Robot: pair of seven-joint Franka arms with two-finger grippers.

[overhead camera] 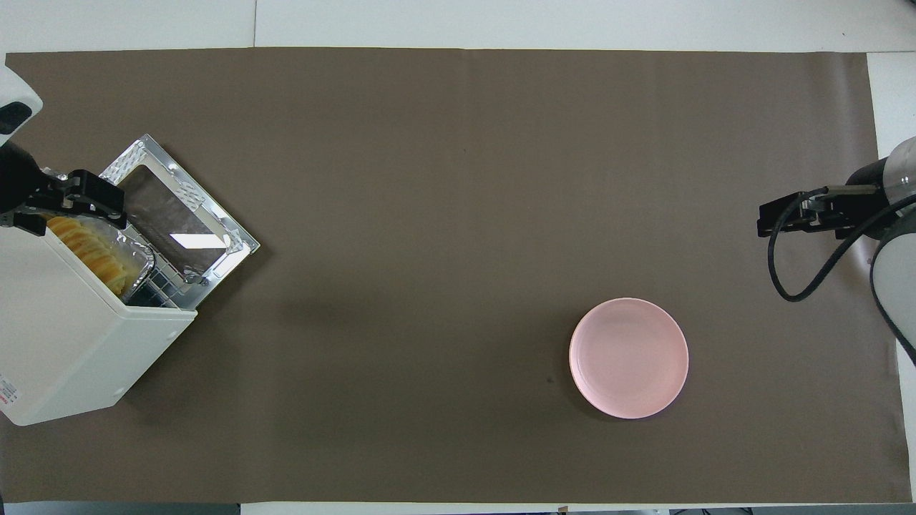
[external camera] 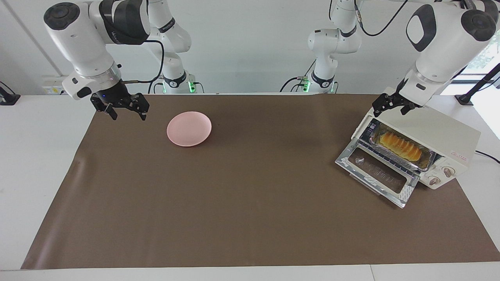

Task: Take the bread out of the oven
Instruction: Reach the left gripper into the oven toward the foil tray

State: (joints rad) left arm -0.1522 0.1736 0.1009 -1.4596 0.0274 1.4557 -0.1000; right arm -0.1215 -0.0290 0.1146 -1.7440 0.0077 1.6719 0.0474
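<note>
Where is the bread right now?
The bread lies in a foil tray inside the open oven, at the left arm's end of the table, seen at the right of the facing view.

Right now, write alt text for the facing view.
A cream oven stands open, the bread inside in a foil tray. The open left gripper hovers over the oven's top; the open right gripper waits near a pink plate.

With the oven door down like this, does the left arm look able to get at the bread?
Probably yes. The oven door lies open, the bread sits exposed in its foil tray, and the left gripper, jaws open, hangs over the oven's top edge.
</note>
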